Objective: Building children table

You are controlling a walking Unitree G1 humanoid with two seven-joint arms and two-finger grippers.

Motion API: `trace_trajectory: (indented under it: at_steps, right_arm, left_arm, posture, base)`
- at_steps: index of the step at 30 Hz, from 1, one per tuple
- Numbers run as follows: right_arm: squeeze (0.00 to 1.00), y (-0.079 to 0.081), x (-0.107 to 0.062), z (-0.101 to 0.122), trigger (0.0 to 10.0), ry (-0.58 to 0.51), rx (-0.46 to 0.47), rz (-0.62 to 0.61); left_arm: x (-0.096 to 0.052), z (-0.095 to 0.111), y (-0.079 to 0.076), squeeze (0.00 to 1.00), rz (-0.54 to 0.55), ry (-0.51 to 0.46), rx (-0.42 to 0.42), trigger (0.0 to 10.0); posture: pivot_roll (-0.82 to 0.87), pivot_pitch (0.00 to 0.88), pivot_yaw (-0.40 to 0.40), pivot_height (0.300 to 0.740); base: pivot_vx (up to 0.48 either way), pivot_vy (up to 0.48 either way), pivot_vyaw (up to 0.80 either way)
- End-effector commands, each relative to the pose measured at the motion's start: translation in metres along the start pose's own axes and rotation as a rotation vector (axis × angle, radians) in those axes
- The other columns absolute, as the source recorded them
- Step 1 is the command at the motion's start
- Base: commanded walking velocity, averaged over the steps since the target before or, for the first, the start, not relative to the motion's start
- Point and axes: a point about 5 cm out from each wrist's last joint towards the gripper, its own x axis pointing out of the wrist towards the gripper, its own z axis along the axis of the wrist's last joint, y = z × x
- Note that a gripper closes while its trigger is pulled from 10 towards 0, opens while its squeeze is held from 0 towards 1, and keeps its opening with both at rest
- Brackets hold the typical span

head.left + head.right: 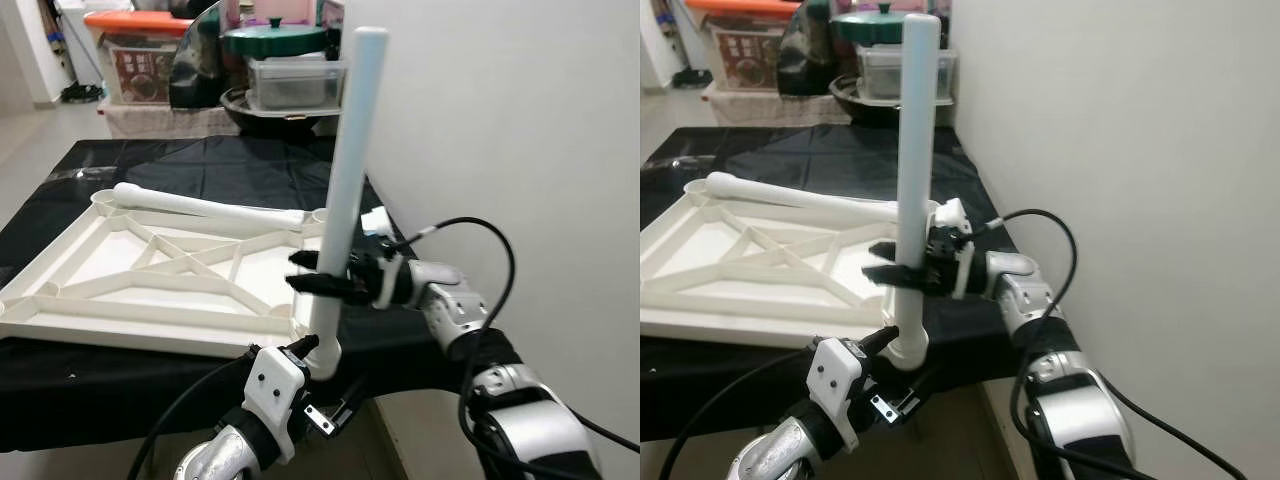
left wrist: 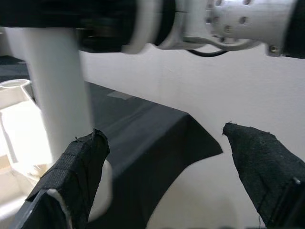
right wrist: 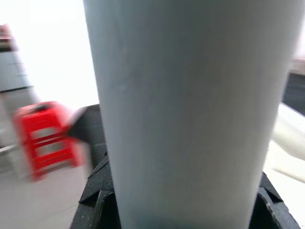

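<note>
A white plastic table top [image 1: 150, 275] lies upside down on a table draped in black cloth [image 1: 200, 165], its underside showing raised ribs that cross in an X inside a rimmed frame, with round sockets at the corners. It spreads out to the left of both grippers, its near right corner just beside them. Behind it against the wall stand storage boxes [image 1: 140, 60] and a green-lidded pot [image 1: 275, 40].

A long white round leg [image 1: 345, 170] stands upright at that near right corner, smooth and slightly tapered, with a wider collar at its foot. The right gripper [image 1: 318, 275] is clamped on the lower part of this upright leg, black fingers closed round it from the right side. The left gripper [image 1: 325, 370] sits just below, at the leg's foot; in the left wrist view its fingers [image 2: 71, 176] stand well apart, one finger in front of the leg's base.

A second white leg [image 1: 205, 206] lies flat across the far edge of the table top, beyond the grippers.
</note>
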Motion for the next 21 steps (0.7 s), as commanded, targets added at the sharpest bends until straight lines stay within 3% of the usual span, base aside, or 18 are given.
trace_trajectory:
  at_steps: [1,2,3,5,6,7,8,9,12,14,15,17,20,21]
  right_arm:
    - [0.0,-0.019,-0.005,-0.006,0.0,-0.026,0.061,-0.334]
    - [0.0,-0.028,-0.008,-0.006,0.0,-0.031,0.064,-0.504]
    - [0.0,-0.028,-0.008,-0.006,0.0,-0.031,0.064,-0.504]
    - [0.0,-0.039,-0.016,-0.006,0.0,-0.043,0.071,-0.751]
    - [0.0,-0.039,-0.016,-0.006,0.0,-0.043,0.071,-0.751]
    - [0.0,-0.046,-0.027,-0.008,0.0,-0.054,0.095,-0.948]
    - [0.0,-0.046,-0.027,-0.008,0.0,-0.054,0.095,-0.948]
    - [0.0,-0.051,-0.041,-0.012,0.0,-0.053,0.096,-1.173]
    - [0.0,-0.051,-0.041,-0.012,0.0,-0.053,0.096,-1.173]
    - [0.0,-0.046,-0.053,-0.023,0.0,-0.092,0.141,-1.492]
    - [0.0,-0.046,-0.053,-0.023,0.0,-0.092,0.141,-1.492]
    - [0.0,-0.036,-0.046,-0.03,0.0,-0.133,0.195,-1.637]
    - [0.0,-0.032,-0.033,-0.03,0.0,-0.151,0.231,-1.674]
    - [0.0,-0.032,-0.027,-0.03,1.0,-0.149,0.241,-1.629]
  left_arm:
    - [-0.002,-0.004,0.0,0.0,0.0,0.02,0.001,10.0]
    - [-0.002,-0.005,0.0,0.0,-0.001,0.021,0.0,10.0]
    - [-0.002,-0.005,0.0,0.0,-0.001,0.021,0.0,10.0]
    - [-0.002,-0.005,0.0,0.0,-0.002,0.021,0.0,10.0]
    - [-0.002,-0.005,0.0,0.0,-0.002,0.021,0.0,10.0]
    - [-0.002,-0.005,0.0,0.0,-0.003,0.022,0.0,10.0]
    - [-0.002,-0.005,0.0,0.0,-0.003,0.022,0.0,10.0]
    - [-0.002,-0.005,0.0,0.0,-0.004,0.022,0.001,10.0]
    - [-0.002,-0.005,0.0,0.0,-0.004,0.022,0.001,10.0]
    - [-0.001,-0.005,-0.001,0.0,-0.006,0.022,0.001,10.0]
    - [-0.001,-0.005,-0.001,0.0,-0.006,0.022,0.001,10.0]
    - [0.0,-0.005,-0.001,0.0,-0.006,0.022,0.001,10.0]
    - [0.0,-0.005,-0.001,0.0,-0.005,0.023,0.0,10.0]
    - [0.0,-0.005,-0.001,0.0,-0.005,0.023,0.0,10.0]
  posture:
    - [0.12,0.007,-0.063,0.74]
    - [0.12,0.007,-0.062,0.74]
    - [0.12,0.007,-0.062,0.74]
    - [0.12,0.005,-0.062,0.74]
    - [0.12,0.005,-0.062,0.74]
    - [0.12,0.003,-0.06,0.74]
    - [0.12,0.003,-0.06,0.74]
    - [0.12,0.002,-0.062,0.74]
    - [0.12,0.002,-0.062,0.74]
    - [0.12,0.004,-0.065,0.74]
    - [0.12,0.004,-0.065,0.74]
    - [0.12,0.008,-0.066,0.74]
    - [0.13,0.01,-0.07,0.74]
    - [0.13,0.01,-0.07,0.74]
  base:
    - [0.0,0.0,0.0]
    - [0.0,0.0,0.0]
    - [0.0,0.0,0.0]
    - [0.0,0.0,0.0]
    - [0.0,0.0,0.0]
    - [0.0,0.0,0.0]
    - [0.0,0.0,0.0]
    - [0.0,0.0,0.0]
    - [0.0,0.0,0.0]
    - [0.0,0.0,0.0]
    - [0.0,0.0,0.0]
    - [0.0,0.0,0.0]
    - [0.0,0.0,0.0]
    - [0.0,0.0,0.0]
